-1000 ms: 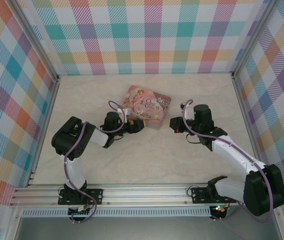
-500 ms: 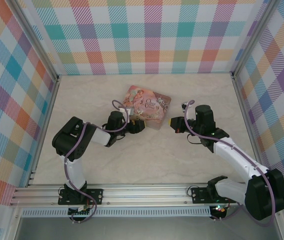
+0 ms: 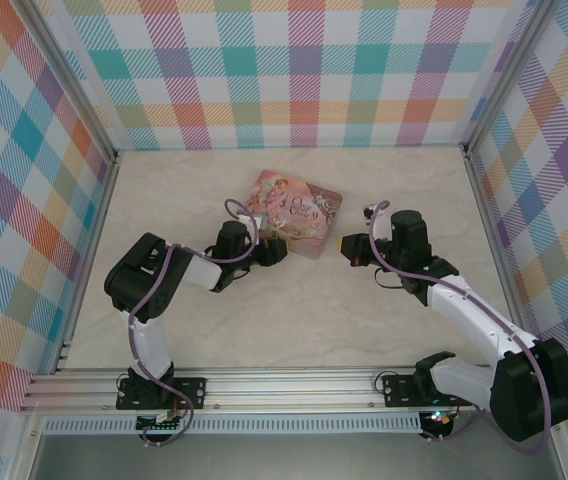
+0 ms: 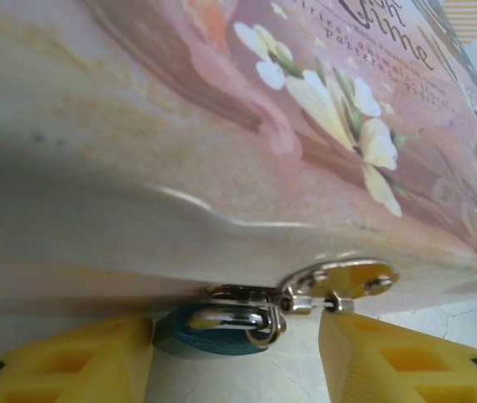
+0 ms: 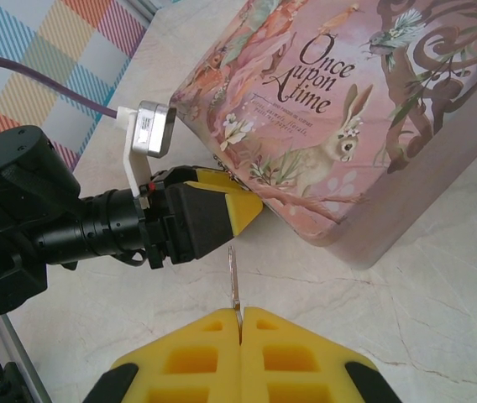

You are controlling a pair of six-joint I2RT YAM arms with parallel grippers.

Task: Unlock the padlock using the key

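Observation:
The padlock (image 4: 213, 334), teal-bodied with a silvery shackle, hangs from the metal hasp (image 4: 339, 280) at the lower edge of the pink tin (image 4: 247, 151). My left gripper (image 4: 234, 365) is open and straddles it: the left finger (image 4: 62, 363) is right beside the body, while the right finger (image 4: 398, 361) stands clear of the shackle. In the top view the left gripper (image 3: 272, 252) sits against the tin's near-left corner. My right gripper (image 5: 240, 323) is shut on the key (image 5: 234, 281), a thin sliver pointing at the left gripper's yellow fingers (image 5: 222, 208).
The pink illustrated tin (image 3: 294, 212) lies mid-table, tilted, between the two arms. The right gripper (image 3: 348, 248) hovers just right of the tin's near corner. Checked walls (image 3: 294, 70) enclose the back and both sides. Bare marble table (image 3: 294, 320) stretches in front of the grippers.
The left gripper's fingers have drawn closer together around the padlock, and it has edged slightly toward the tin. The right gripper shifted a little and still holds the key.

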